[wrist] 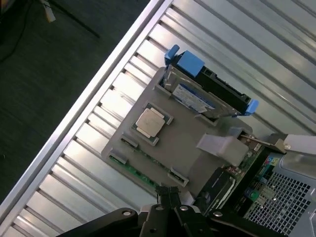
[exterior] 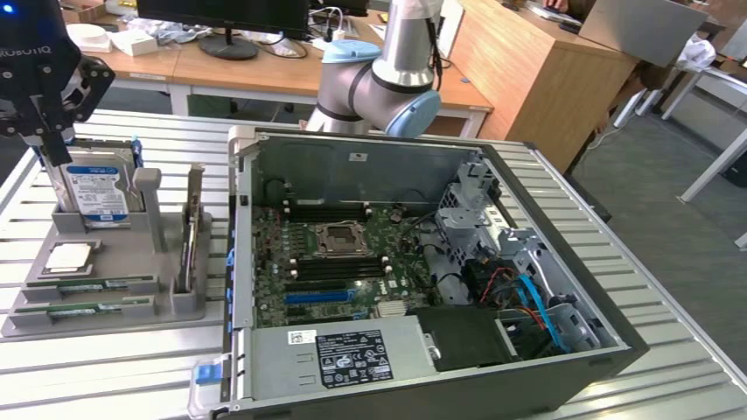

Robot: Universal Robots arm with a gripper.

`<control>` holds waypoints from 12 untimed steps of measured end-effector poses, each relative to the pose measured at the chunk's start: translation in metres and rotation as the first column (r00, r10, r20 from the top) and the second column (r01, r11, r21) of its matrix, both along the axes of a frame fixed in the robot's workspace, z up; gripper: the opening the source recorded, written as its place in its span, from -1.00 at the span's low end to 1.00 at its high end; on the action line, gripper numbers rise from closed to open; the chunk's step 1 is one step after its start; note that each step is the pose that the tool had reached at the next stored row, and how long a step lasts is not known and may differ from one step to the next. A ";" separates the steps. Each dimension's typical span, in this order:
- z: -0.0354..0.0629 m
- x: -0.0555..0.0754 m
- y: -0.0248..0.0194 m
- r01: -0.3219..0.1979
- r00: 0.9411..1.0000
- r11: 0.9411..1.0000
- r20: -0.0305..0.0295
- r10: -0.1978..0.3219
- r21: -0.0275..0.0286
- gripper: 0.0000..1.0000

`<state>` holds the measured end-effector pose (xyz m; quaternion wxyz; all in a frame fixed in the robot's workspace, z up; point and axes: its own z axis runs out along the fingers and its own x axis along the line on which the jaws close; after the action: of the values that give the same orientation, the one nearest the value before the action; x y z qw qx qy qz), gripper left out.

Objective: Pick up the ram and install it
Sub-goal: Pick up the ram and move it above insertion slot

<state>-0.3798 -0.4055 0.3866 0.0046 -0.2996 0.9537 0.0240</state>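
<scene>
Office desks and a dark monitor sit behind a slatted metal worktop, which carries a grey tray and an open computer case. As far as can be judged, the job has hardly begun. The ram lies flat in its groove at the tray's near end, with a second green stick just beside it, and neither is gripped. In the wrist view the ram shows along the tray's edge, close to the dark fingers. The claw hangs with its fingers pressed together on nothing, above the tray's far end by the hard drive. That puts it well apart from the ram. On the motherboard the long dark memory slots look unfilled, so both picking up and seating are left. As for writing, pale letters on the claw's body appear to read Robotiq, seen upright. The hard drive has a blue and white label and the power supply a black and white one, both too small to read.
</scene>
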 end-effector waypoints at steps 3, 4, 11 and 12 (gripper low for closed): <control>0.0000 0.000 0.0000 -0.034 0.999 0.999 0.000 0.034 0.000 -0.80; 0.0000 0.000 0.0000 -0.044 0.999 0.999 0.000 0.044 0.000 -0.80; 0.0000 0.000 0.0000 -0.113 0.994 0.994 0.000 0.113 0.000 -0.80; 0.0000 0.000 0.0000 -0.125 0.992 0.992 0.000 0.125 0.000 -0.80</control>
<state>-0.3798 -0.4055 0.3866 0.0031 -0.3587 0.9331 0.0243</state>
